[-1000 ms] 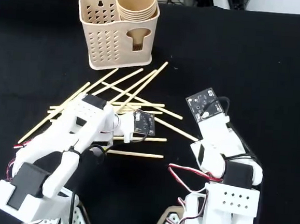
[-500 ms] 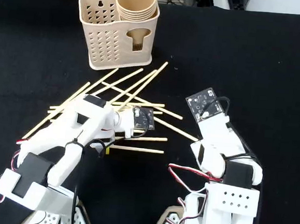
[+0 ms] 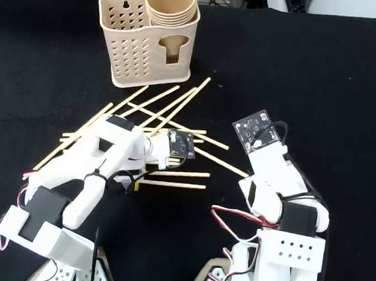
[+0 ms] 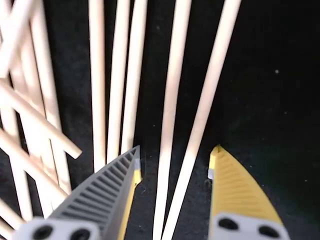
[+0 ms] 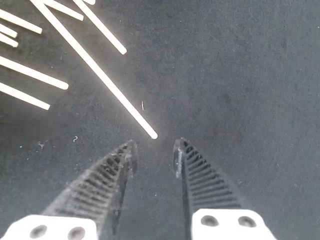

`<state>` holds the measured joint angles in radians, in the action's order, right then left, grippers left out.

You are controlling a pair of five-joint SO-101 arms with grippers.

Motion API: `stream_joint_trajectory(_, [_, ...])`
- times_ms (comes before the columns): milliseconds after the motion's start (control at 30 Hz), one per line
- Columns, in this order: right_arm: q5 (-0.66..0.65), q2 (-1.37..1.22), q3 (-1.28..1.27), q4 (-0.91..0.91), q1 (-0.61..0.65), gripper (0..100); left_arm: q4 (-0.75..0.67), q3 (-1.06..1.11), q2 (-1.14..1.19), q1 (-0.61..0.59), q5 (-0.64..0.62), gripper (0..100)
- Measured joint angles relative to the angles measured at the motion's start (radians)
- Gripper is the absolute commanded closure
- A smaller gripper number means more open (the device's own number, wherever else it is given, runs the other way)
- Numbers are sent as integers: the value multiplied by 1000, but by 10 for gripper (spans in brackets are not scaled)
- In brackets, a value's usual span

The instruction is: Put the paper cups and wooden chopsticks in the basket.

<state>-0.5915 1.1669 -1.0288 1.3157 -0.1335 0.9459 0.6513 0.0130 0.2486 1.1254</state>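
Paper cups [image 3: 170,6] stacked in basket [image 3: 143,52]: done.
Wooden chopsticks [image 3: 178,185] all loose on tabletop [image 3: 322,92], none in basket.
Left gripper [image 4: 176,149] open astride two chopsticks, nothing clamped.
Right gripper [image 5: 155,142] part open, empty, by one chopstick tip.

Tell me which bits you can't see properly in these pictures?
- High view: left arm covers part of the chopsticks.
- High view: paper cups nested, too tight to count.
- High view: cups hide the basket floor beneath them.
- Left wrist view: chopstick ends cut off by the edges.
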Motion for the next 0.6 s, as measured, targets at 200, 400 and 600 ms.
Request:
stream_joint_trajectory(200, [0,0,0,0,0,858,0,-34,3,-17,-46,775])
stream_joint_trajectory(400, [0,0,0,0,0,858,0,-35,5,-18,-72,775])
stream_joint_trajectory(600, [0,0,0,0,0,858,2,-44,11,-23,-77,775])
